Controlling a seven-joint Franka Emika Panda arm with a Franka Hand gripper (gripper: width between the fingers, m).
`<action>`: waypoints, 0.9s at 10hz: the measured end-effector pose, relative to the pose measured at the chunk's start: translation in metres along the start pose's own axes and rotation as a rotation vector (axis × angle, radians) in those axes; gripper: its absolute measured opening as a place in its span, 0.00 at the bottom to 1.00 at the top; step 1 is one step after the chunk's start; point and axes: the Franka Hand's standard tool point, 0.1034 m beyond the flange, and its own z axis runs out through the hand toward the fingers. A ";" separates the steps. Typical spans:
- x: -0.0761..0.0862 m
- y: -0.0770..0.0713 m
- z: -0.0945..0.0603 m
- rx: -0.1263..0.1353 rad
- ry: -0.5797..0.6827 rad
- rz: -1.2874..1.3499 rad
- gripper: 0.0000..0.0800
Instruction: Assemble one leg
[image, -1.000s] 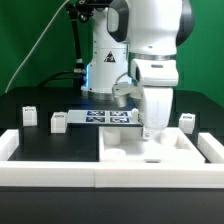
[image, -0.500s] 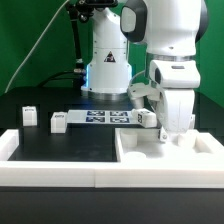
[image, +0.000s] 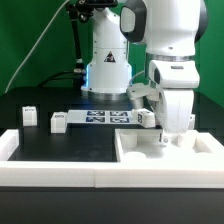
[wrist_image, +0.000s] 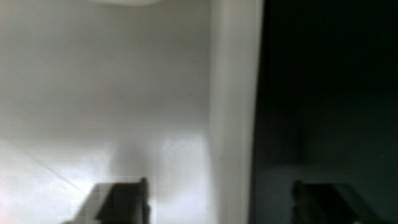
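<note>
Four legs show in the exterior view: small white posts with black-and-white tags, two at the left (image: 30, 116) (image: 57, 122) and one (image: 147, 117) beside my arm. The fourth leg is partly hidden, just right of my arm. My gripper (image: 165, 137) hangs low over the far edge of the large white tray-like panel (image: 150, 156) at the exterior view's right. In the wrist view my gripper (wrist_image: 221, 185) is open. One finger (wrist_image: 121, 200) is over the white panel (wrist_image: 107, 90), the other finger (wrist_image: 320, 202) over the dark table, and the panel's edge runs between them. I hold no leg.
The marker board (image: 100, 118) lies flat behind the panel, in front of the robot base. A low white fence (image: 50, 168) runs along the table's front and turns up at the left corner (image: 8, 145). The panel sits against it at the right.
Over the last second my arm and the white panel shifted together toward the exterior view's right. In the last half second almost nothing moved.
</note>
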 end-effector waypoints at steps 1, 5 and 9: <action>0.000 0.000 0.000 0.000 0.000 0.000 0.69; 0.000 0.000 0.000 0.000 0.000 0.000 0.81; 0.005 -0.012 -0.040 -0.045 -0.016 0.079 0.81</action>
